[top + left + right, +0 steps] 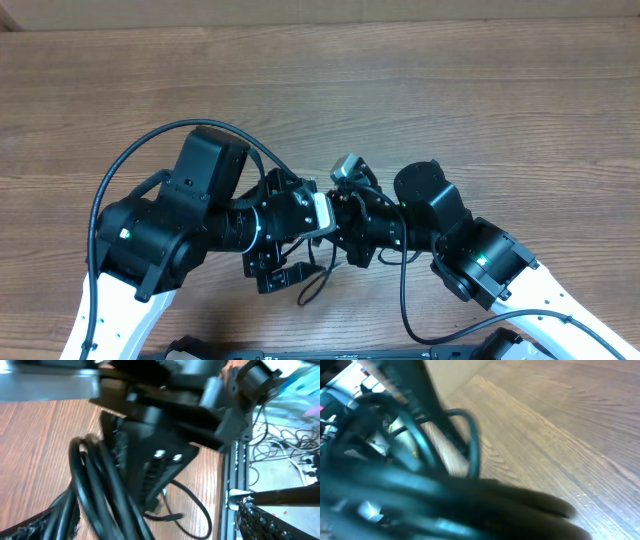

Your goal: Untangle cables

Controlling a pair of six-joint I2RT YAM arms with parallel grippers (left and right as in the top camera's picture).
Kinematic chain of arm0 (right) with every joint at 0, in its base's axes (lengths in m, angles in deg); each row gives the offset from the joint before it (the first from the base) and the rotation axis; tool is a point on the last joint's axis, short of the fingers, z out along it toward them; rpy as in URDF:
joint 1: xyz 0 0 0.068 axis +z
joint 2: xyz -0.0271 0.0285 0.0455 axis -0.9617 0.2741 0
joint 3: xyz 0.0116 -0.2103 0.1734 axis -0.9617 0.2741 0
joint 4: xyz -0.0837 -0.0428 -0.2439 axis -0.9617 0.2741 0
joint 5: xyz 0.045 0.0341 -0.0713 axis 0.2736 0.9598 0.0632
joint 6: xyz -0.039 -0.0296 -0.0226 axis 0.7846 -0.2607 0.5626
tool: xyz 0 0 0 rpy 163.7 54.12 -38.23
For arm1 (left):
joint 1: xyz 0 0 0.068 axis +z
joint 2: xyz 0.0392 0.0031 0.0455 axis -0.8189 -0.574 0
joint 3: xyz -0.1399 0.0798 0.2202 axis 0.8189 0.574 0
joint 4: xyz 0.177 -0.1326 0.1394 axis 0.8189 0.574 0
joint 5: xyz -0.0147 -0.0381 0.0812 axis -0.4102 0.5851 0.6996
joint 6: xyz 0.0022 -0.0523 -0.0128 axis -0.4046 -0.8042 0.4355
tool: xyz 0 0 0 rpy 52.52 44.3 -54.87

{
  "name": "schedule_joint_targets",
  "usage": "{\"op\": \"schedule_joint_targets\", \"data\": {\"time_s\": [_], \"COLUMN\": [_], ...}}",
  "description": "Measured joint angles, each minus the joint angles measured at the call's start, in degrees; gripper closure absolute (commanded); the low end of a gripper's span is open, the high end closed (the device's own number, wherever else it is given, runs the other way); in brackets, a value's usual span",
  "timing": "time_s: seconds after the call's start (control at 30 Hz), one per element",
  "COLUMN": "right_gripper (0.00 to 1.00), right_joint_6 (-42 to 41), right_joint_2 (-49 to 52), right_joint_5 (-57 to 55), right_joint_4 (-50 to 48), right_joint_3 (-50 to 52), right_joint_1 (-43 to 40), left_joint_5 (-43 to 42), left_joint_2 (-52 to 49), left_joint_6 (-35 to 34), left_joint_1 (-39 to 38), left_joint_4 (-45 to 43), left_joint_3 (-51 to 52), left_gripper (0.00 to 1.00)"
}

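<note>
Open wood runs to the counter's far edge while both arms crowd its near edge, left end effector spread wide, right end effector pinched shut, the cables looping just nearside of them.

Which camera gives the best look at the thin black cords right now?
Left wrist: a thin cord curves across the table with a small plug at its end, fairly sharp. Overhead shows only a small loop of it, the rest hidden. Right wrist is blurred; a dark loop there may be a cord, but I cannot tell.
</note>
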Motion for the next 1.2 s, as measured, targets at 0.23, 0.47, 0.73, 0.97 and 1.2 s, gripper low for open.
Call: {"op": "schedule_joint_targets", "data": {"time_s": [0.23,0.47,0.73,0.97,1.2], "right_gripper": [0.96,0.96,0.96,0.96,0.96], "right_joint_6": [0.13,2.16,4.09,5.11,5.35], "right_joint_2": [0.02,0.04,0.04,0.04,-1.62], "right_joint_5": [-0.87,-2.25,-3.89,-3.91,-3.96], "right_joint_4": [4.2,4.04,4.02,4.22,5.51], "right_joint_3": [0.0,0.0,0.0,0.0,0.0], "right_joint_1": [0.0,0.0,0.0,0.0,0.0], "left_joint_5": [13.44,22.27,29.66,36.15,24.61], "left_joint_2": [0.02,0.92,3.82,5.14,4.04], "left_joint_6": [-10.51,-20.9,-26.91,-28.06,-28.11], "left_joint_1": [0.0,0.0,0.0,2.4,17.0], "left_joint_4": [-5.68,-11.43,-11.52,-6.97,-6.16], "left_joint_3": [-0.02,-0.04,-0.07,-0.09,-0.09], "left_gripper": [0.01,0.01,0.01,0.0,0.01]}}
